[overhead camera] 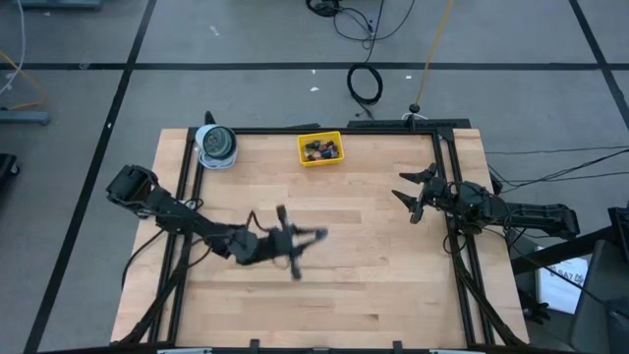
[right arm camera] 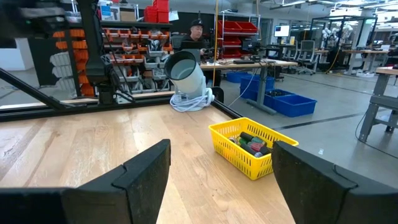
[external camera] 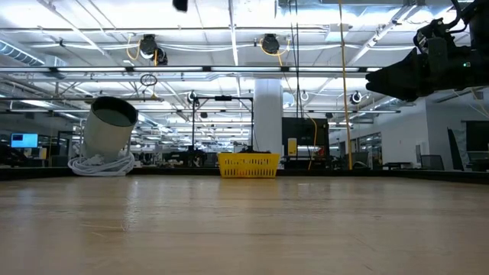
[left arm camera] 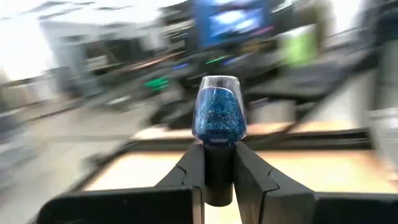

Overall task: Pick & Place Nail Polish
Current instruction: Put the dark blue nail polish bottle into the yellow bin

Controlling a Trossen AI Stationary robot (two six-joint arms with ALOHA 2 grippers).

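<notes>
1. The left tool (left arm camera: 219, 180) is closed tight on one nail polish bottle (left arm camera: 219, 115).
2. The bottle has a blue, glittery body, and its dark cap sits between the two dark fingers (left arm camera: 186, 171).
3. The blue body sticks out past the fingertips, so the bottle is held by its cap.
4. From above, the left tool (overhead camera: 307, 241) is over the middle of the wooden tabletop (overhead camera: 373, 295), a little toward the left side.
5. That arm looks smeared in the picture from above, and the room behind the bottle looks smeared too.
6. The right tool (overhead camera: 411, 195) is near the right edge of the tabletop, and its fingers are spread wide with nothing between them.
7. The yellow tray (overhead camera: 320, 148) sits at the far edge of the tabletop, near the middle.
8. More small bottles (right arm camera: 254, 143) lie inside the tray; some look red, green and dark.
9. A round grey-white hollow cylinder (overhead camera: 216, 144) sits at the far left corner, well apart from the tray.
10. In the low view the cylinder (external camera: 109, 130) is tilted on a pile of white cord (external camera: 99, 164).
11. A person (right arm camera: 196, 37) sits at a desk in the room behind the tabletop.
</notes>
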